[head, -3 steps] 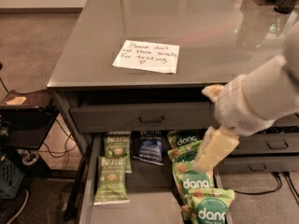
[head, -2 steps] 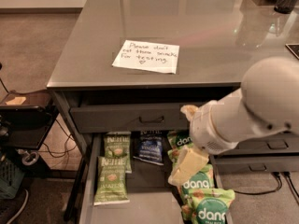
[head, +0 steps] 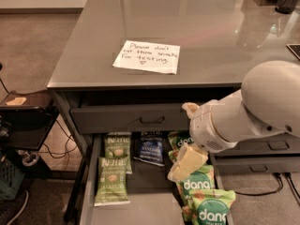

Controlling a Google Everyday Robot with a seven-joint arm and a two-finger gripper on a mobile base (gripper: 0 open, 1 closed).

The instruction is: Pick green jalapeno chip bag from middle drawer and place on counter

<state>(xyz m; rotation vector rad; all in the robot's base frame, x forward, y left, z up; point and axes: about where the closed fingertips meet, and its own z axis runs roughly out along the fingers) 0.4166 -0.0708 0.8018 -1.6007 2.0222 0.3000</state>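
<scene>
The middle drawer [head: 140, 210] stands pulled open below the counter [head: 211, 27]. Two green jalapeno chip bags lie flat along its left side, one further back [head: 117, 150] and one nearer the front [head: 111, 182]. My gripper [head: 186, 162], cream-coloured at the end of the white arm [head: 253, 111], hangs over the right half of the drawer, above the dang bags. It is well to the right of both jalapeno bags and holds nothing that I can see.
A dark blue Kettle bag [head: 151, 148] lies mid-drawer. Green-and-white dang bags [head: 202, 185] fill the right side. A handwritten note [head: 146, 56] lies on the counter. The top drawer [head: 152, 120] is closed. Narrower drawers [head: 276, 146] stand at right, a dark cart [head: 23, 121] at left.
The arm has swung left and come lower over the open drawer, carrying the gripper from the right side toward the drawer's middle-right. The bags have not moved.
</scene>
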